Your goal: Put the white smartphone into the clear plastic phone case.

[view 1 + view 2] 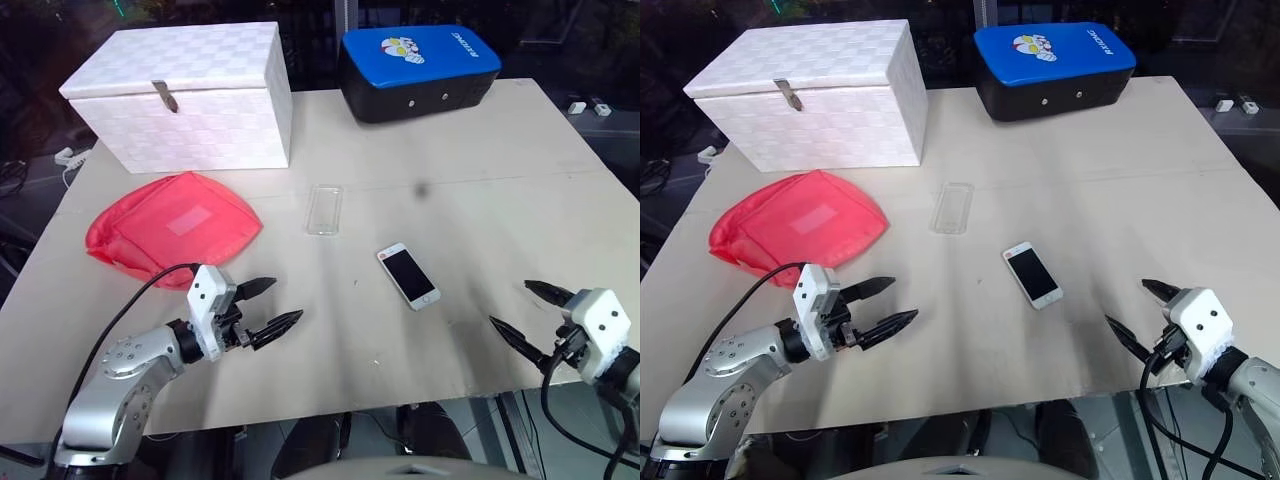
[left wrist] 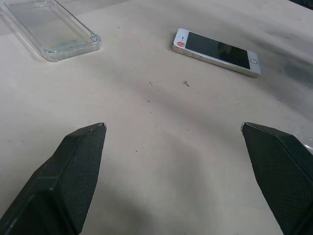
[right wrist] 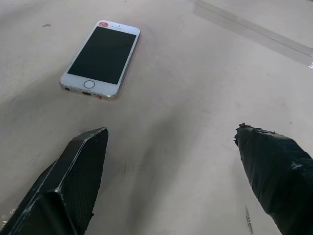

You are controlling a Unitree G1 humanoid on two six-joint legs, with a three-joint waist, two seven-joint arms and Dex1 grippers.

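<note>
Phone and case lie apart on the table; both grippers hover wide open and empty.

The white smartphone (image 1: 408, 276) lies flat and screen-up near the middle of the pale, matte table (image 1: 480, 150), a slim slab with rounded corners, glossy black glass and a small red mark by its top edge. The clear plastic phone case (image 1: 324, 210) rests open side up a little farther back and to the left, well apart from it, a thin see-through shell with a shiny raised rim. The left gripper (image 1: 268, 309) hangs above the near left part of the table, its black, textured, pointed fingers (image 2: 73, 166) spread wide, holding and touching nothing. The right gripper (image 1: 533, 312) hovers at the near right edge, equally spread and empty. Farther back sit a soft red fabric pouch (image 1: 172, 226), a white woven lidded box (image 1: 185, 95) with a metal clasp, and a blue-topped black case (image 1: 418, 72).
</note>
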